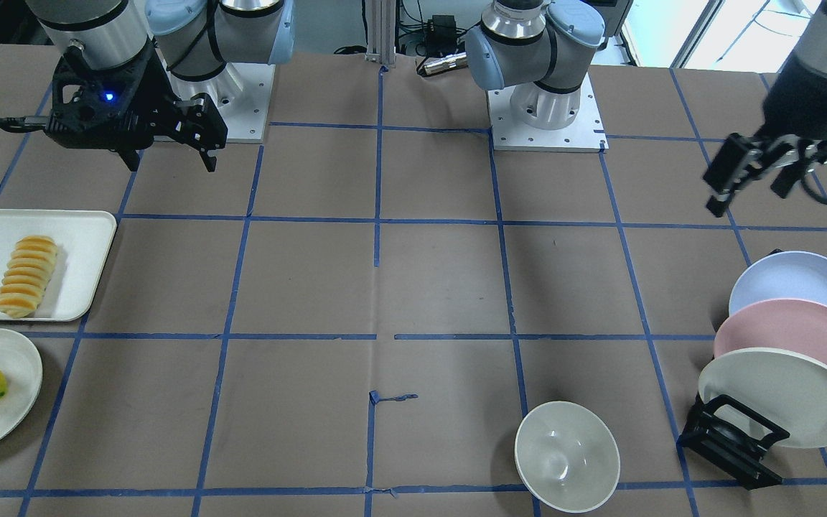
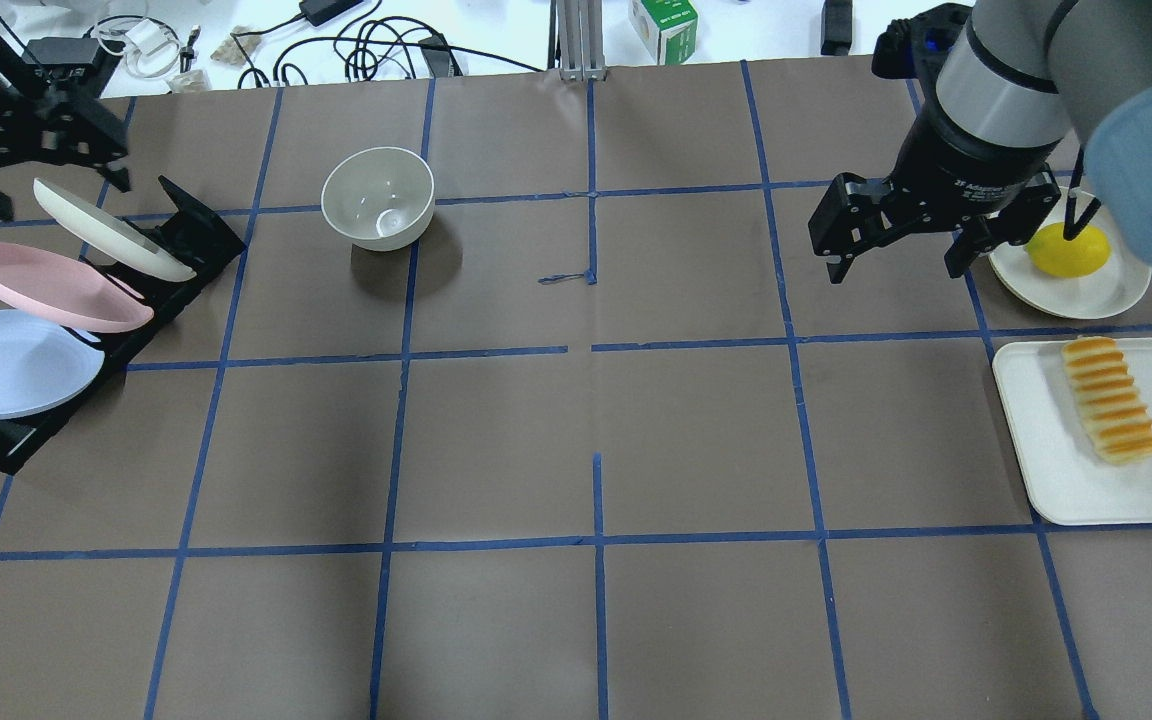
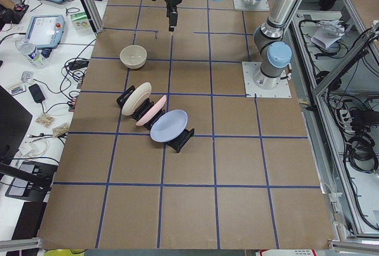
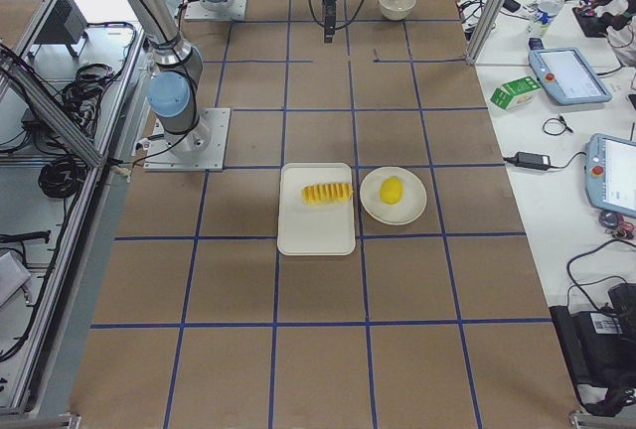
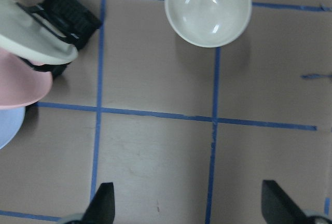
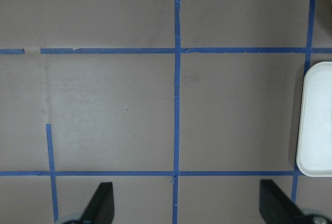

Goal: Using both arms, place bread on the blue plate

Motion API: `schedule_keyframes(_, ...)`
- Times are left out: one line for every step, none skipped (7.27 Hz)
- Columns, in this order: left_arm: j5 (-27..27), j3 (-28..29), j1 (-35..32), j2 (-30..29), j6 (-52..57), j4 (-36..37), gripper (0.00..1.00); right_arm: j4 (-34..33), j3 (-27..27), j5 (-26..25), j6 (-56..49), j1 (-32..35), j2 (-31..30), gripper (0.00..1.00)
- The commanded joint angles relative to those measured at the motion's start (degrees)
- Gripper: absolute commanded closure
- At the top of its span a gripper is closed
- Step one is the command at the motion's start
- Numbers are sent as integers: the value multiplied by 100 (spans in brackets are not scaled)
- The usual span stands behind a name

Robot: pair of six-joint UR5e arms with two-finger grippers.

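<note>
bread point(image 2: 1109, 400) is in neither gripper. the left gripper point(image 5: 189, 203) has its fingers point(image 5: 104, 203) spread wide with nothing between them, only brown table paper and blue tape lines below. the right gripper point(image 2: 896, 262) is likewise wide apart and empty, pointing down over bare table.

outward from the left gripper, its wrist view shows a pale bowl point(image 5: 208, 9) ahead and the black rack point(image 5: 72, 16) to one side. the blue plate point(image 2: 6, 365) leans in that rack at the end nearest the robot, with the pink plate point(image 2: 46, 285) next and the cream plate point(image 2: 116, 232) farthest.

outward from the right gripper, a lemon point(image 2: 1066, 250) lies on a round pale plate point(image 2: 1086, 300) just beside it, and the white tray point(image 2: 1056, 480) sits nearer the robot.

the bread rests on that tray, well apart from both grippers and at the opposite end of the table from the blue plate. its long axis runs across the tray's shorter width, one end toward the robot and the other away, slightly skewed. the slices stand on edge along that axis, with orange crusts up.
</note>
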Motion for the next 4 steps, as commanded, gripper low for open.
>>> schedule_keyframes(-3, -84, 1535, -130, 397, 103, 0, -23, 31, -44, -98, -449, 176, 0)
schedule_keyframes(-12, -102, 2134, -296, 862, 120, 0, 12, 74, -44, -229, -992, 194, 0)
schedule_keyframes(-21, -128, 2392, -550, 901, 730, 0, -23, 266, -36, -779, -1397, 194, 0)
schedule_keyframes(5, -163, 2430, -831, 858, 1101, 0, -119, 459, -18, -1054, -1767, 194, 0)
